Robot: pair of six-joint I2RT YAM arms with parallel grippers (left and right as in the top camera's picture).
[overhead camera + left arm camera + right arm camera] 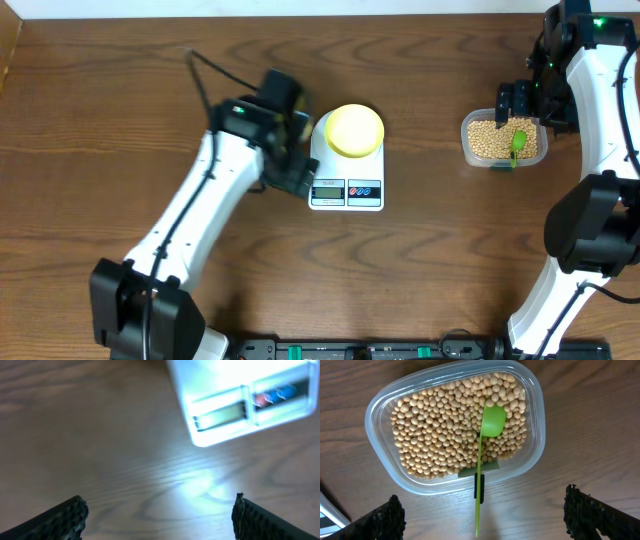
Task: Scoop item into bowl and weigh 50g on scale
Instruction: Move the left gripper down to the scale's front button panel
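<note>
The white scale point(346, 190) stands mid-table with the pale yellow bowl point(355, 130) on its platform. My left gripper point(292, 176) is open and empty just left of the scale. In the left wrist view its fingers point(160, 515) hover over bare wood, with the scale's display point(222, 414) ahead on the right. The tan beans point(487, 141) fill a clear plastic container point(468, 131) at the right, with a green scoop point(518, 142) lying in them. My right gripper point(520, 102) is open and empty by the container. In the right wrist view its fingers point(482, 515) straddle the scoop's handle point(478, 485), which sticks out over the container rim point(539, 435), without touching it. Beans point(440, 430) lie around the scoop's head.
Brown wooden table point(430, 270). Both arms' bases stand at the front edge. A black cable point(205, 75) runs behind the left arm.
</note>
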